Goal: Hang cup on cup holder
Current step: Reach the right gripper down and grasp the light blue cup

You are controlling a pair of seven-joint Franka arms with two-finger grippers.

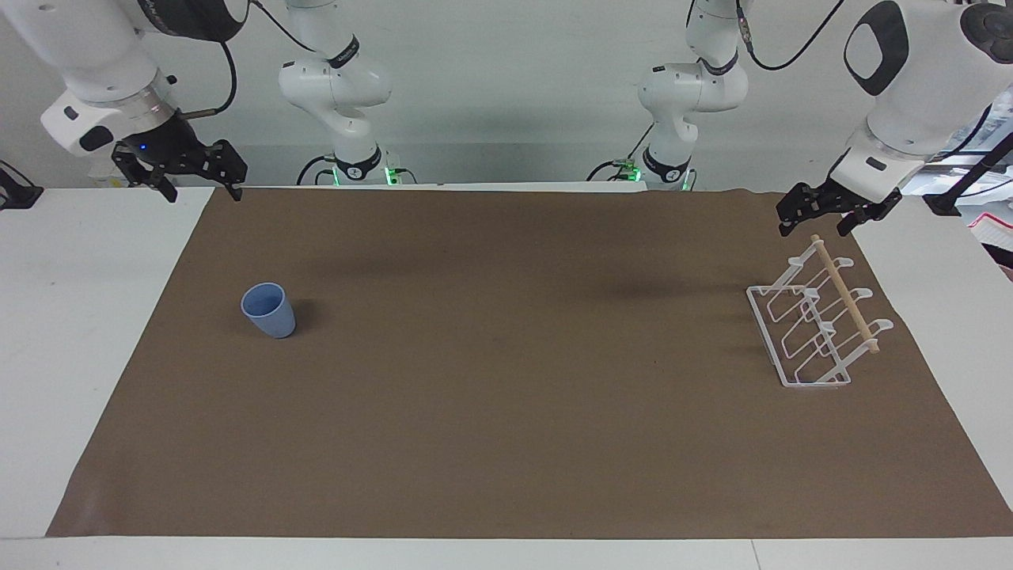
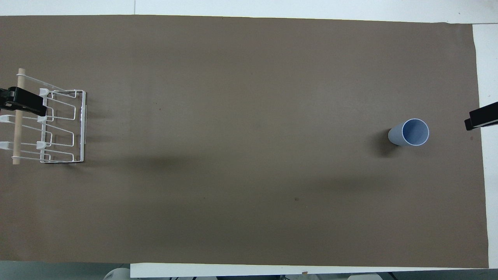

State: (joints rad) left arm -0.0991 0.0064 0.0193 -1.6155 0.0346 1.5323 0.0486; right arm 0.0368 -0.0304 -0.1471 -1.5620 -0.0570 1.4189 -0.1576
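Note:
The cup [image 1: 269,310] is a small light-blue tumbler. It stands upright, mouth up, on the brown mat toward the right arm's end of the table, and it also shows in the overhead view [image 2: 410,133]. The cup holder [image 1: 819,324] is a white wire rack with a wooden dowel across its top. It stands toward the left arm's end and shows in the overhead view too [image 2: 58,124]. My right gripper [image 1: 202,192] is open and empty, raised over the mat's edge, apart from the cup. My left gripper [image 1: 813,228] is open and empty, raised just over the holder's dowel.
A brown mat [image 1: 506,435] covers most of the white table [image 1: 71,356]. Bare white table strips lie at both ends. In the overhead view only one finger [image 2: 27,102] of the left gripper and one finger [image 2: 481,118] of the right gripper show at the edges.

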